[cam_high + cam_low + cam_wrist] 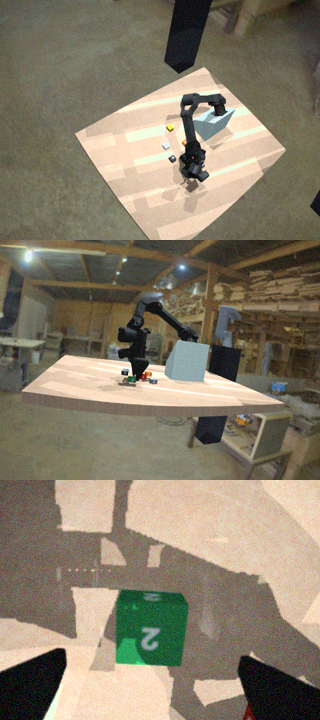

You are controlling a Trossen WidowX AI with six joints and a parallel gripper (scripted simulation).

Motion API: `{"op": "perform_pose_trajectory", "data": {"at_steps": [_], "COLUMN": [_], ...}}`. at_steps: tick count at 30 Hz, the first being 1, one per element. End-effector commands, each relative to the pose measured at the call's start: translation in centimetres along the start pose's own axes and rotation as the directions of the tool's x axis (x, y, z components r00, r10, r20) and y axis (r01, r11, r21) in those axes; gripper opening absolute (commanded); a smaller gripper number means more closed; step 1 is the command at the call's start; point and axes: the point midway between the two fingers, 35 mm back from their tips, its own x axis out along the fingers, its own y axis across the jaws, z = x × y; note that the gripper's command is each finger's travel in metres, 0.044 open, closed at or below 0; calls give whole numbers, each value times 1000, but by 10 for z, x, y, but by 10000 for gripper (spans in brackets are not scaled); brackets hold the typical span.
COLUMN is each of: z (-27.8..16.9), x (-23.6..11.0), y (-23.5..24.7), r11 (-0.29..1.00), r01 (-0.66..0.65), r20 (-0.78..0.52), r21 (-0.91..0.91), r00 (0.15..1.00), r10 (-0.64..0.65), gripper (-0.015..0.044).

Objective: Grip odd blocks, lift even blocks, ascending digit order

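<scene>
A green block (151,630) (131,379) printed with a 2 rests on the wooden table (116,155) (77,389). My gripper (154,661) (137,377) (195,176) is open, with its fingers wide on either side of the green block and clear of its faces. In the top view the gripper hides the green block. Other small blocks lie nearby: a black one (172,158) (124,372), a white one (165,145) (126,369), a yellow one (169,127), an orange one (184,141) (148,373), a red one (143,376) and a grey-blue one (153,381). Their digits are too small to read.
The arm stands on a pale blue box (211,126) (186,364) at the back of the table. A dark post (186,33) (224,362) rises beyond the far table edge. The red block lies just right of the gripper.
</scene>
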Motion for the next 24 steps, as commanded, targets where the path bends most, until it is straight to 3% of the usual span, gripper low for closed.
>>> {"op": "perform_pose_trajectory", "data": {"at_steps": [1, 4, 6, 10, 15, 24], "z": [4, 4, 5, 3, 3, 0], "x": [-28, -28, -42, -107, -110, -110], "y": [2, 2, 3, 2, 2, -3], "r11": [1000, 1000, 1000, 1000, 1000, 1000], "r01": [-12, -12, -15, -16, -16, -16], "r20": [21, 21, 23, 21, 21, 21], "r21": [6, 6, 6, 6, 6, 5], "r00": [1000, 1000, 1000, 1000, 1000, 1000], "r10": [12, 12, 15, 16, 16, 16], "gripper": [400, 400, 348, 243, 120, 120]}}
